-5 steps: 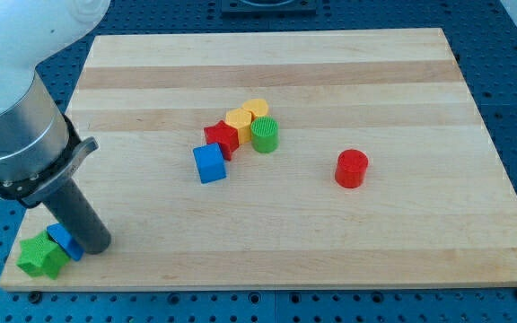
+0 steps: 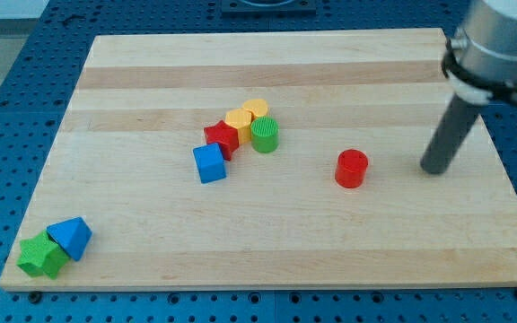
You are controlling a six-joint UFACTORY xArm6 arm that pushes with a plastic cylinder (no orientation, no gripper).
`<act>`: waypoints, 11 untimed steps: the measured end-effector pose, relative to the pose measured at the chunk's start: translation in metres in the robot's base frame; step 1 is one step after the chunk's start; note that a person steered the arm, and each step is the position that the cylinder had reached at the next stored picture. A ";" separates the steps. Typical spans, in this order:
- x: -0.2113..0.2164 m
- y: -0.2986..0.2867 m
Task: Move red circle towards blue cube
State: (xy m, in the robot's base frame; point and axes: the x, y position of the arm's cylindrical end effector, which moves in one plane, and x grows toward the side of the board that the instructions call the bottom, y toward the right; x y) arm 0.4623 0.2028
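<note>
Swung the rod all the way over from the bench's bottom-left corner — my tip now sits to the view's right of the red circle, near but not touching. No fingers on this rig, so nothing to open or close. That side makes sense: the blue cube is well off to the view's left, so a push leftward should send the circle its way — circle and cube haven't budged.
</note>
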 end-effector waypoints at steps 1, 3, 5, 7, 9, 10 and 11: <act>0.001 -0.045; 0.037 -0.131; 0.000 -0.183; 0.012 -0.235; 0.036 -0.266; 0.036 -0.274; 0.043 -0.298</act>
